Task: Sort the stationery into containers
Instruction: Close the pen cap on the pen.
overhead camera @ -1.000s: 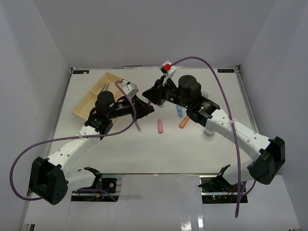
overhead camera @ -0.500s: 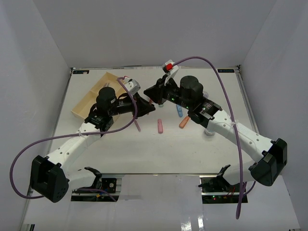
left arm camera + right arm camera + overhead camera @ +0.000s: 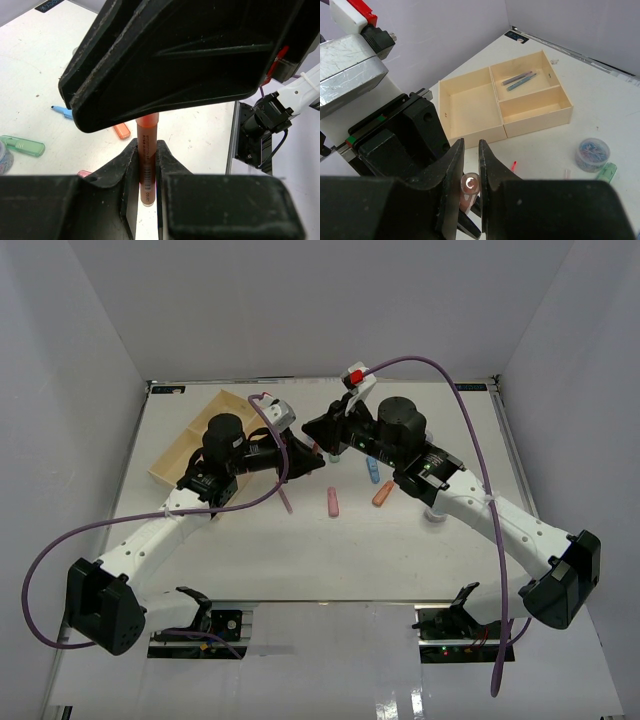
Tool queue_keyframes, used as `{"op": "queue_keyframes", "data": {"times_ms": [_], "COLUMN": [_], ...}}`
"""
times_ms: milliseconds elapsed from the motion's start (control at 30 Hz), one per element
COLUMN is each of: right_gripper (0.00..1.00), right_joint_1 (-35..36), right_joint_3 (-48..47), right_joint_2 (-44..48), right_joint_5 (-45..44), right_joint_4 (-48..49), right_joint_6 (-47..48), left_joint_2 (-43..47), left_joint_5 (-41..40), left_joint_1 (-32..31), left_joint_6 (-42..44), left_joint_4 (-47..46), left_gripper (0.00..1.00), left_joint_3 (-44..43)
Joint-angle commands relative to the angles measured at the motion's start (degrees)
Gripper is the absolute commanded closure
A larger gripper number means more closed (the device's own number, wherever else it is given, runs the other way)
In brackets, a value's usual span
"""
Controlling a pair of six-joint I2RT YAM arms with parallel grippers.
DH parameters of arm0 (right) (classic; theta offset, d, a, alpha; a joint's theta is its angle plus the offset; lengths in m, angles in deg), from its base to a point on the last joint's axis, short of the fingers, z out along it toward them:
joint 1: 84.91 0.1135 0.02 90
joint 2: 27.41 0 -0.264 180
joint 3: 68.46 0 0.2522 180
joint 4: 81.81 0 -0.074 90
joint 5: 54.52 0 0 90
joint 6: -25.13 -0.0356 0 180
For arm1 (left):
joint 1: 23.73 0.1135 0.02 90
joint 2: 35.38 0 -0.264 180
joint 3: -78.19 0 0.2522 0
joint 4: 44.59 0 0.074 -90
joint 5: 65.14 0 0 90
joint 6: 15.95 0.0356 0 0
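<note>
The whole matter turns on one orange pen (image 3: 148, 145), held up above the tabletop (image 3: 300, 550) about the middle of its far half, with both arms on it at once. The left gripper (image 3: 146, 152) has its fingers (image 3: 127, 167) clenched on the barrel. The right gripper (image 3: 471, 150) meets it nose to nose from the right, its fingers clenched on the same pen.

The pen's long axis runs across the line in which the grippers point. From the left wrist the barrel runs up to the right gripper's black body, and from the right wrist it shows only as a round end. So it stands roughly upright over the tabletop, and the right arm has the upper part, the left arm the lower.

The cream tray (image 3: 183, 447) sits at the far left, just beside the left arm's wrist and well apart from the right arm. Two thin pens (image 3: 519, 79) already lie in one of its compartments.

To my eye this is a handover, and the left arm is plainly nearer the tray. I would expect the right fingers to let go, so the left arm can swing the pen leftward. It would probably go in lengthwise beside the other two.
</note>
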Motion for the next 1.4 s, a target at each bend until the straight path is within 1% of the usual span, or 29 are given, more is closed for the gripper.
{"op": "queue_keyframes", "data": {"times_ms": [0, 400, 867, 1367], "right_gripper": [0.92, 0.92, 0.92, 0.92], "right_joint_1": [1.25, 1.16, 1.25, 1.25], "right_joint_3": [3.40, 4.72, 6.21, 7.62], "right_joint_2": [-3.65, -4.71, -5.58, -7.69], "right_joint_5": [3.53, 5.99, 6.43, 8.63], "right_joint_4": [-19.67, -22.06, -23.81, -27.32], "right_joint_6": [3.01, 3.10, 3.36, 4.51], "left_joint_2": [2.83, 3.09, 2.83, 1.77], "left_joint_5": [-3.05, -6.39, -9.20, -9.73], "left_joint_1": [0.28, 0.28, 0.28, 0.28], "left_joint_6": [-0.26, 0.01, -0.35, 0.88], "left_joint_4": [-12.67, -15.83, -19.35, -19.18], "left_gripper": [1.00, 1.00, 1.00, 1.00], "left_joint_3": [-7.95, -9.80, -11.56, -14.19]}}
